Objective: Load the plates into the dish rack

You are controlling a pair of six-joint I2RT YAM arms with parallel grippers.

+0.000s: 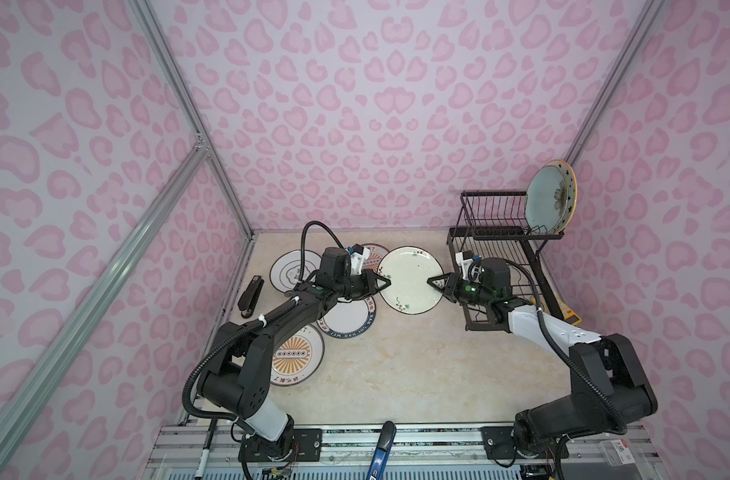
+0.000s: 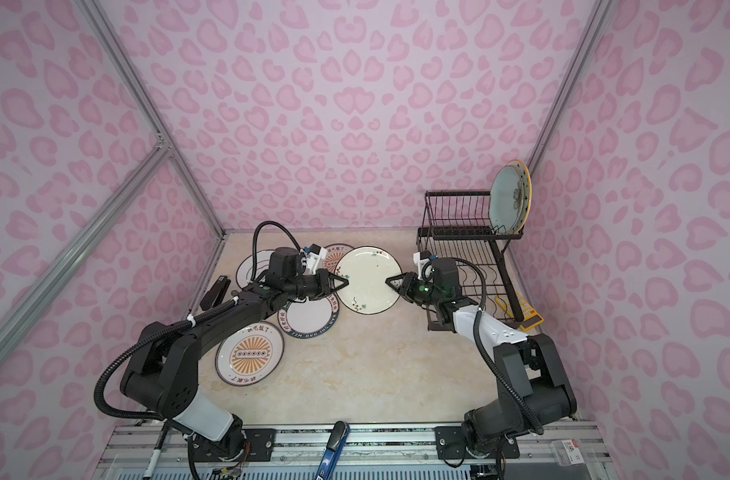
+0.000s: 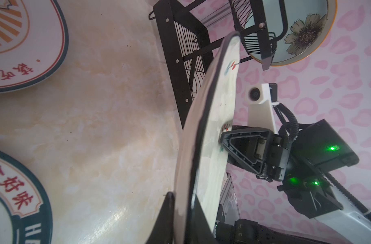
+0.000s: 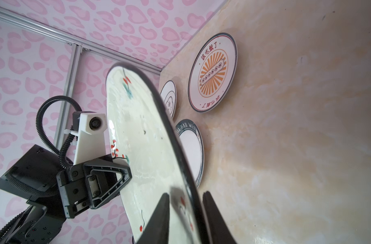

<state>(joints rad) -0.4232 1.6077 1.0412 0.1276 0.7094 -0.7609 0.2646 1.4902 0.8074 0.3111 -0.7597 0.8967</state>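
Rack point(image 1: 496, 216) behind right claw point(image 1: 431, 281): flowered plate point(image 1: 542, 203) and starry plate point(image 1: 570, 187) standing up top. Left claw point(image 1: 387, 282) pinches the cream plate point(image 1: 409, 278), right claw's spread around its rim. Lettered plate point(image 4: 191, 147) says HAO WEI.

Beige marbled table point(image 1: 396, 374), plates and a rack on it
Near its left edge lie a black stapler-like tool point(image 1: 251, 296), an emblem plate point(image 1: 287, 272), a lettered plate point(image 1: 352, 319) and a sunburst plate point(image 1: 300, 358). A second sunburst plate point(image 1: 374, 249) lies at the far edge. The dish rack point(image 1: 496, 208) stands in the far right corner.
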